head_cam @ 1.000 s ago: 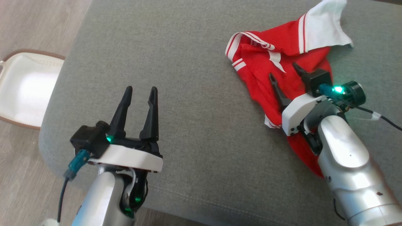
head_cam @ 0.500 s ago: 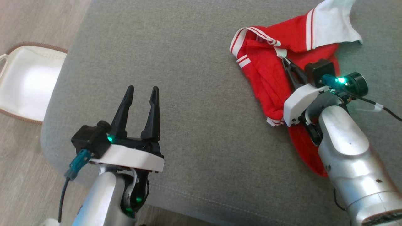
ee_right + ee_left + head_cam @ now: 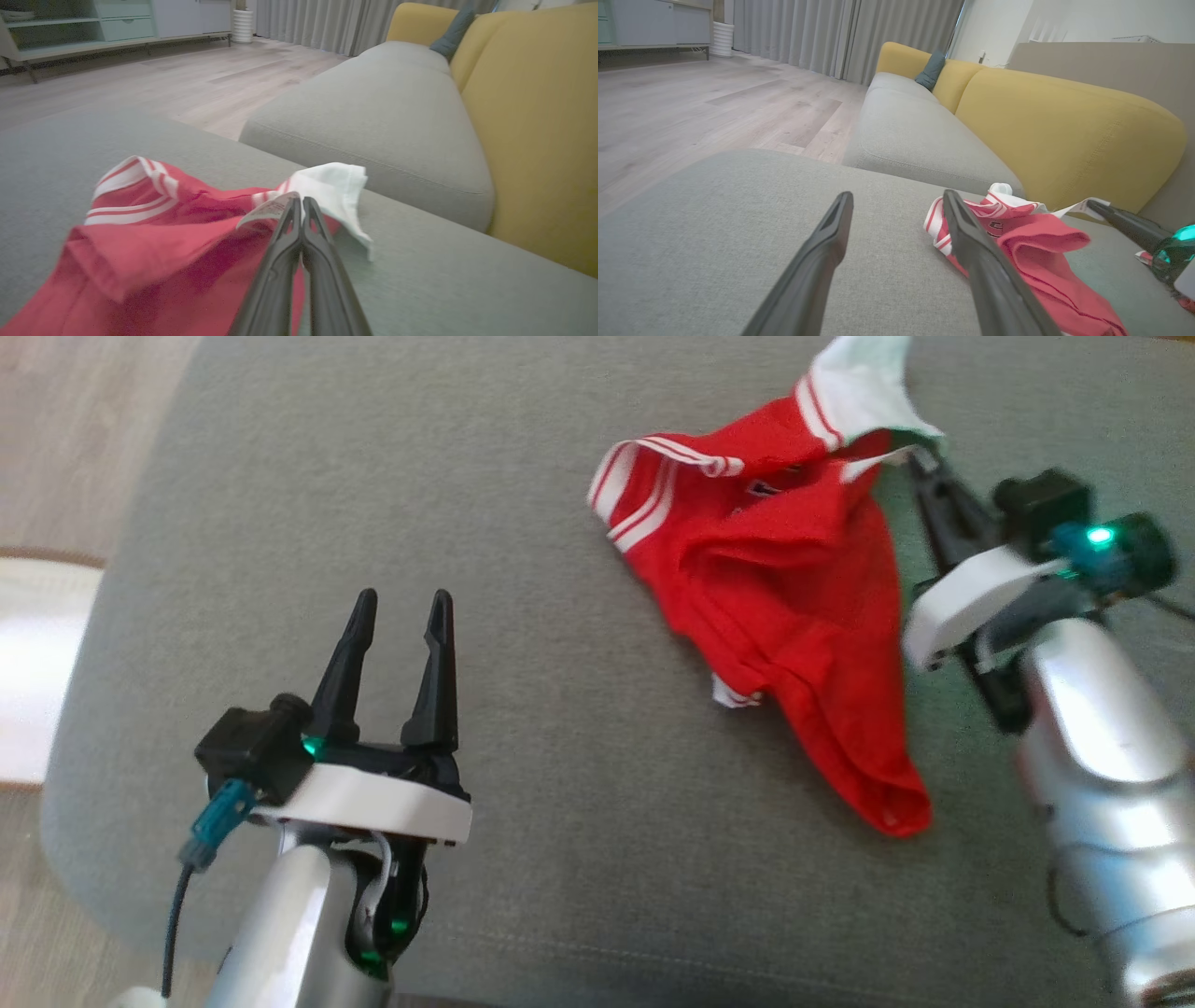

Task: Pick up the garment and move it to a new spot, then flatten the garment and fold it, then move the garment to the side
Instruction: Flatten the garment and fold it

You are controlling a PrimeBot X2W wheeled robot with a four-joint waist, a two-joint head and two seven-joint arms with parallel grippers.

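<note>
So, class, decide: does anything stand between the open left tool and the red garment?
Nothing visible does: bare grey cushion lies between the left tool and the garment. The right tool grips its far side.

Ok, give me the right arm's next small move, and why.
Probably open the right gripper: it is shut on a white strip of the garment, whose bulk lies crumpled on the grey cushion, so opening would free it.

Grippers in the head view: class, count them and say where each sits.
2. The left gripper is at the lower left, open above the grey cushion; the right gripper is at the upper right, shut on a white edge of the garment.
</note>
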